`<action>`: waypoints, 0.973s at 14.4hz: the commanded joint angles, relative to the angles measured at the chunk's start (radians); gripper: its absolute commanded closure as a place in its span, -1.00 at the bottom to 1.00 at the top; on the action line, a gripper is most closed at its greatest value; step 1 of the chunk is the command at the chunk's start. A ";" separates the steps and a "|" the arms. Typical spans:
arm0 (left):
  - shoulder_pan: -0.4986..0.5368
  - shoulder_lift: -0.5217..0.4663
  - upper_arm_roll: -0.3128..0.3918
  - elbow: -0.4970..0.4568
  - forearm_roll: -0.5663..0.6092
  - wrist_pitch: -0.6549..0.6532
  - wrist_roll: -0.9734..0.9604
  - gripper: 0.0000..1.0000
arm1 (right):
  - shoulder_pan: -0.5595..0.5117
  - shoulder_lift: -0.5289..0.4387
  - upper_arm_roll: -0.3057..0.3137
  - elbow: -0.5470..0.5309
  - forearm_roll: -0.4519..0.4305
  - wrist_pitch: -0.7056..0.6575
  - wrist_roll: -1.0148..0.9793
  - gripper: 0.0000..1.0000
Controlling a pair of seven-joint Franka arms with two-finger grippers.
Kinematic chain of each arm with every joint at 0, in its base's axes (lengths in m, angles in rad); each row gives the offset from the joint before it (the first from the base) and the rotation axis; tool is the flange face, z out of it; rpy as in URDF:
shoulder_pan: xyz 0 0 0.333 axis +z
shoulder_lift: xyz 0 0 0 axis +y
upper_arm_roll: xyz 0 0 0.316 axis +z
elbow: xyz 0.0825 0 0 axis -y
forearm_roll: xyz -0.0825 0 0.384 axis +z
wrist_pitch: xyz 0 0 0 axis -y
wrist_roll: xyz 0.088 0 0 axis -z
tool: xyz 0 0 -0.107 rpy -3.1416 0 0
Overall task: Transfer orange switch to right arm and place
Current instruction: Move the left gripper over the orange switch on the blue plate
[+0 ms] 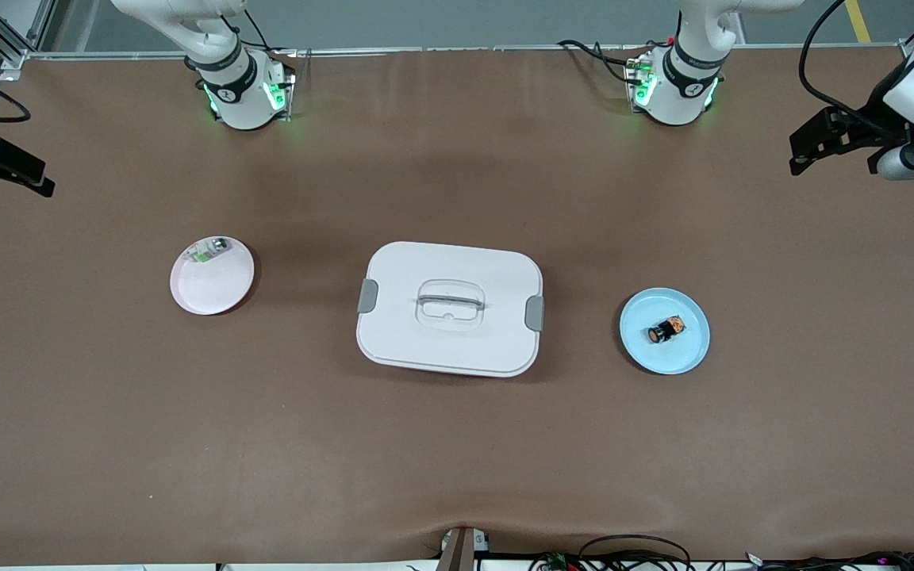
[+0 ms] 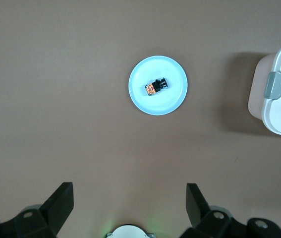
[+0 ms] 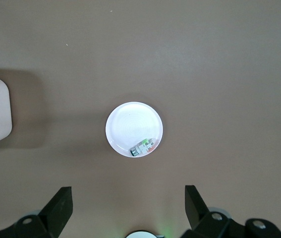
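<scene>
- Lying on its side on the round light-blue plate (image 1: 638,349), toward the left arm's end, the tiny black orange switch (image 1: 666,330) waits untouched.
- Left gripper (image 2: 129,202) hangs high over that plate, jaws wide, likely for the pickup.
- Right gripper (image 3: 128,203), equally wide and empty, waits over the pink plate (image 1: 223,297).

Even, fairly bright overhead light, soft shadows beside the white lidded box (image 1: 449,308), green glow at the arm bases, sharp focus throughout
</scene>
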 commanded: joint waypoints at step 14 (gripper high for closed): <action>-0.015 0.145 0.001 -0.127 -0.004 0.153 -0.014 -1.00 | 0.010 0.008 -0.007 0.023 -0.018 -0.014 -0.006 -1.00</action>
